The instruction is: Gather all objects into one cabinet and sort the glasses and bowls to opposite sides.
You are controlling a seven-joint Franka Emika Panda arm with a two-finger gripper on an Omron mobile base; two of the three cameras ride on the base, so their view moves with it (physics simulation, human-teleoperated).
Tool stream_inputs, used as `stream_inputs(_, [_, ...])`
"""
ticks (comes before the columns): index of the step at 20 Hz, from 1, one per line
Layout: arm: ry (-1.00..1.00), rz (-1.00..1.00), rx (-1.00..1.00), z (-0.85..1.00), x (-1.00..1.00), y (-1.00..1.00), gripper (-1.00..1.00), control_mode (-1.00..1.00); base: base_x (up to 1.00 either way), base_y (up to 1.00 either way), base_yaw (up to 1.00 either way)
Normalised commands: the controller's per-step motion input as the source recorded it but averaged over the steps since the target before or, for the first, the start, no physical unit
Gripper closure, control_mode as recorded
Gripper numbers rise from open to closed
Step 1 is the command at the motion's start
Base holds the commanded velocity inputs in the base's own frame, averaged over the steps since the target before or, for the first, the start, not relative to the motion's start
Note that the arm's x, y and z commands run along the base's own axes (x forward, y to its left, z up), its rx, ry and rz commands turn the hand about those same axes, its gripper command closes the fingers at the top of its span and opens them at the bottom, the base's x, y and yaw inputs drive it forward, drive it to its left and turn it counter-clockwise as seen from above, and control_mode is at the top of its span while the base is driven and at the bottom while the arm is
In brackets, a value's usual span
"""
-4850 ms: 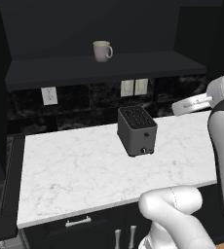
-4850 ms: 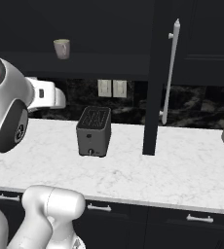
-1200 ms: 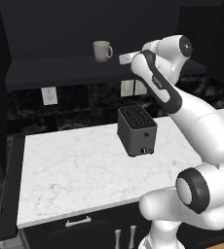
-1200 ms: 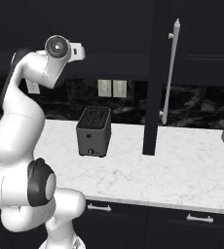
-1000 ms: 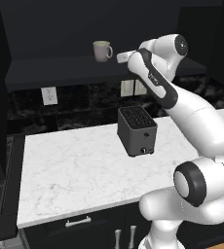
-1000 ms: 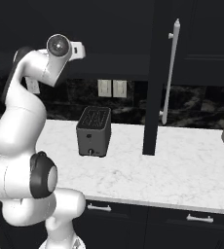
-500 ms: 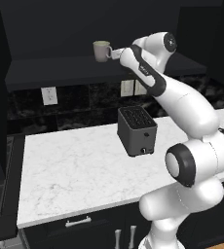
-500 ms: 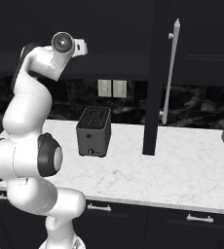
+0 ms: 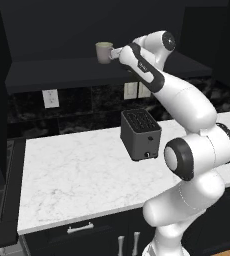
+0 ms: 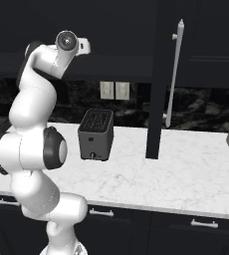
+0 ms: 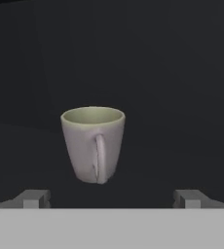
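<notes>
Pale mug (image 9: 104, 52) right side hidden behind gripper (image 9: 114, 53) in left base view. Arm blocks toaster (image 9: 140, 134) right edge. Cabinet door (image 10: 159, 74) top cut by right base view's edge.

Glossy white arm (image 9: 187, 107) built of rounded, bulbous segments; dark grey-black discs cap its joints; a black band runs along the upper link.

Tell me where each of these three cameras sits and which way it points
Left base view: behind the arm's left, facing the counter; arm reaches the beige mug on the shelf.
Right base view: behind the arm's right, same counter; arm at left.
Hand view: on the hand, facing the mug's handle; open fingertips below.
Both base views share the toaster.
</notes>
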Motion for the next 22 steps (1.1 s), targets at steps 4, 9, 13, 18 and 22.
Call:
stream_inputs(4, [0.0, 0.0, 0.0, 0.0, 0.19, 0.17, -1.0, -1.0, 0.0, 0.0, 0.0])
stream_inputs(9, [0.01, 0.0, 0.0, 0.0, 0.13, 0.13, -1.0, -1.0, 0.0, 0.0, 0.0])
stream_inputs(13, [0.0, 0.0, 0.0, 0.0, 0.14, 0.01, -1.0, -1.0, 0.0, 0.0, 0.0])
stream_inputs(18, [0.0, 0.0, 0.0, 0.0, 0.22, 0.05, -1.0, -1.0, 0.0, 0.0, 0.0])
stream_inputs(22, [0.0, 0.0, 0.0, -0.03, 0.22, 0.19, -1.0, -1.0, 0.0, 0.0, 0.0])
